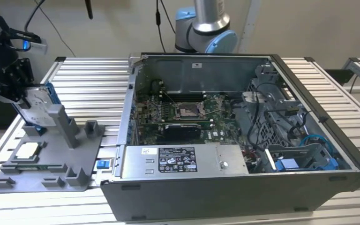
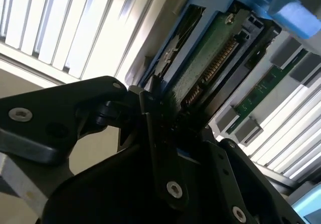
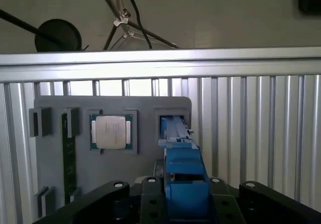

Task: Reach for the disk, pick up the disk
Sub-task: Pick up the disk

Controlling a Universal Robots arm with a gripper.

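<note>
A silver-grey disk (image 1: pixel 36 100) edged in bright blue and a black gripper (image 3: pixel 183 189) stand over the matte grey fixture plate (image 1: pixel 55 171). On the plate lie a silver chip (image 3: pixel 111 132) bordered in green and a strip (image 3: pixel 68 153), apparently dark green. Beneath the plate is a ribbed silver table (image 1: pixel 92 79).

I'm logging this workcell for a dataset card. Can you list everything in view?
Table: 1, silver, slatted, under everything.
Case: 1, dark grey, open, on the exterior view's right.
Motherboard: 1, green, inside case.
Labelled box: 1, grey, at case's near edge.
Fixture: 1, grey, on the exterior view's left.
Chip: 1, silver, in fixture.
Memory stick: 1, green, in fixture beside chip.
Disk: 1, silver with blue bracket, upright at fixture's slot.
Arm joint: 1, silver and blue, behind case.
Gripper: 1, black, shut on disk.
</note>
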